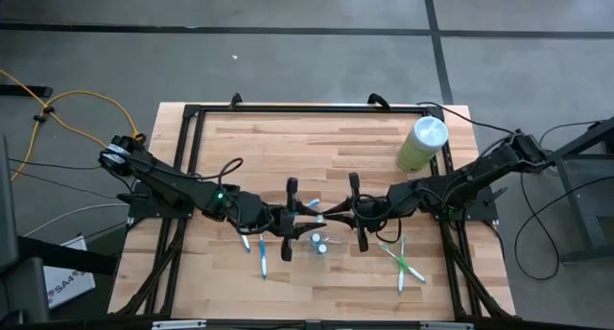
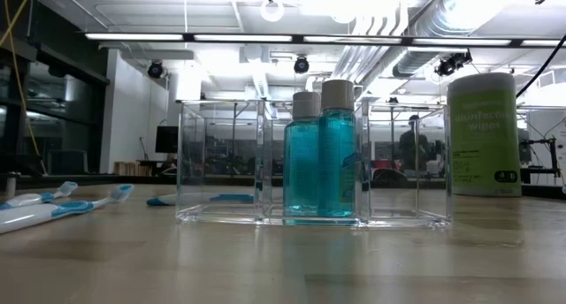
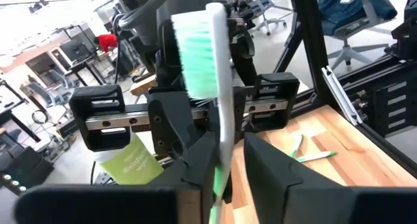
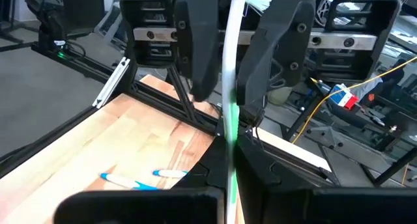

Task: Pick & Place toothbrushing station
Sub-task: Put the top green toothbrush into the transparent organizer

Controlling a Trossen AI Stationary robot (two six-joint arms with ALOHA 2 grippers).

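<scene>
A white toothbrush with green bristles [image 3: 221,107] stands upright, head up, between my two grippers above the table's middle [image 1: 322,211]. My right gripper [image 4: 229,185] is shut on its handle. My left gripper [image 3: 231,178] faces it, with its fingers on either side of the handle and a slit of table showing beside one finger. The clear tray [image 2: 221,163] rests flat on the table just nearer than the grippers and holds two teal bottles [image 2: 320,154]. The low view shows neither gripper. My right gripper pinches the toothbrush handle [image 4: 229,160] between its two fingers, coming level from the table's right and lying across the handle. The brush is upright, head up, lifted clear of the table. My left gripper: the handle lies close against one finger [image 3: 199,168]; I cannot tell whether it touches.
Blue toothbrushes [image 1: 263,258] lie on the table left of the tray, and green ones [image 1: 401,258] lie to its right. A tall pale-green wipes cylinder [image 1: 422,143] stands at the far right. A black frame borders the table.
</scene>
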